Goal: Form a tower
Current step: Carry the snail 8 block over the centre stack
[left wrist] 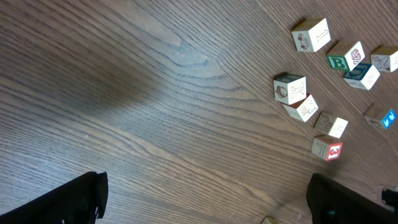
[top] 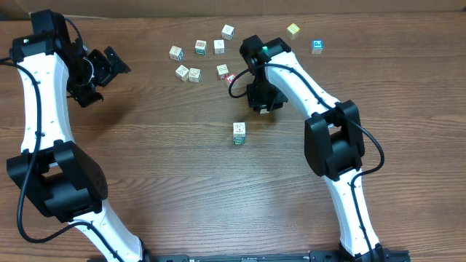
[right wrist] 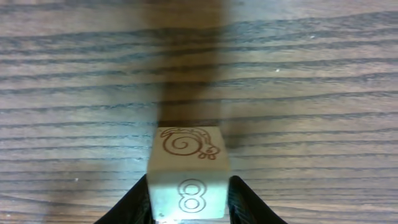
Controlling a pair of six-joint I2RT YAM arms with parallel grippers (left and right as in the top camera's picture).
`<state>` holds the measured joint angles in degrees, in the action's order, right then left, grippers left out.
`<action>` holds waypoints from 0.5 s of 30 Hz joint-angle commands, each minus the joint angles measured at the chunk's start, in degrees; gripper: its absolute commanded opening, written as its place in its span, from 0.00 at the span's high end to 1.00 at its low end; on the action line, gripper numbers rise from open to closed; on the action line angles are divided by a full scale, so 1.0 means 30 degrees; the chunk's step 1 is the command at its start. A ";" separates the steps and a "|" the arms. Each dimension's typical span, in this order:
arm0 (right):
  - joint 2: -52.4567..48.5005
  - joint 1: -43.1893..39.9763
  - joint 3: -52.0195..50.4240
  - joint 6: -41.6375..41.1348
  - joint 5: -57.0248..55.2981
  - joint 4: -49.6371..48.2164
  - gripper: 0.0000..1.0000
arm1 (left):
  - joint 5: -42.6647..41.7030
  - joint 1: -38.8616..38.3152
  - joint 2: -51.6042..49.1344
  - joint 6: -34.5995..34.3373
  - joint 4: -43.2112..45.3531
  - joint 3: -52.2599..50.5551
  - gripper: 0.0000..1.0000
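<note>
Standing alone mid-table, the tower (top: 239,132) shows a pale top face with green print lower down, apart from the loose cubes (top: 196,62) scattered farther back. Near it, the right gripper (right wrist: 189,194) is opening around a cube (right wrist: 188,155) printed with a snail and an 8. The left gripper (top: 111,64) hangs wide open over the table (top: 167,182), well to the left.

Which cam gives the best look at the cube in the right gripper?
Right wrist. The cube sits close up between the fingers of the right gripper, snail print on top, an 8 on the near face. Overhead: the gripper covers it. Left wrist: only loose cubes show; I can't pick it out.
</note>
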<state>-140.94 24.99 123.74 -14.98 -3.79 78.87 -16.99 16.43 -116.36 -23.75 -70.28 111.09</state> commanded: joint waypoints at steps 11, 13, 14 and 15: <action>0.1887 -0.0750 0.0299 0.0007 0.0007 0.0168 0.45 | -0.0146 -0.0109 0.0073 0.0350 0.0022 0.0262 0.01; 0.2055 -0.0750 0.0299 0.0007 0.0015 0.0117 0.37 | -0.0146 -0.0109 0.0073 0.0350 0.0022 0.0262 0.01; 0.2091 -0.0750 0.0299 0.0007 0.0015 0.0015 0.26 | -0.0146 -0.0109 0.0073 0.0350 0.0022 0.0262 0.01; 0.2091 -0.0750 0.0299 0.0007 0.0044 -0.0109 0.04 | -0.0146 -0.0109 0.0073 0.0350 0.0022 0.0262 0.01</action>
<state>-138.32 22.90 123.74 -14.61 -3.84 79.20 -16.97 16.43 -116.36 -23.75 -70.28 111.09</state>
